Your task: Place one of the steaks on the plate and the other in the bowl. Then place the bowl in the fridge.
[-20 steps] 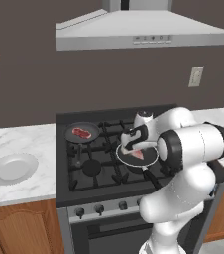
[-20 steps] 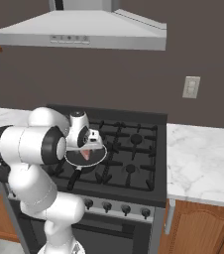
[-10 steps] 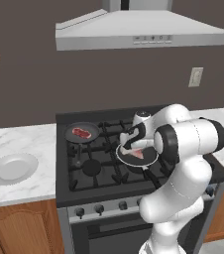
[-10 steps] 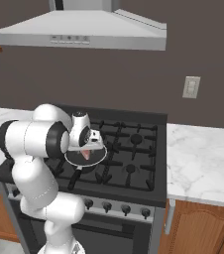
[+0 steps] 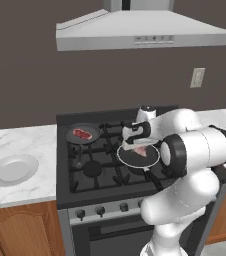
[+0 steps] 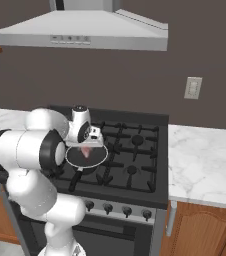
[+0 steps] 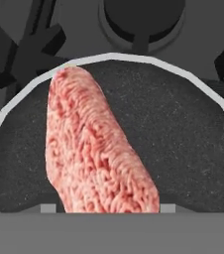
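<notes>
One pale steak just above dark pan | jaws holding it | plate on counter

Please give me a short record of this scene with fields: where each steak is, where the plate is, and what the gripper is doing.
pink steak: in the gripper, just above the near frying pan on the stove
red steak: in the far left pan
plate: bare, on the left counter
gripper: lifting the pink steak, one fingertip each side
</notes>
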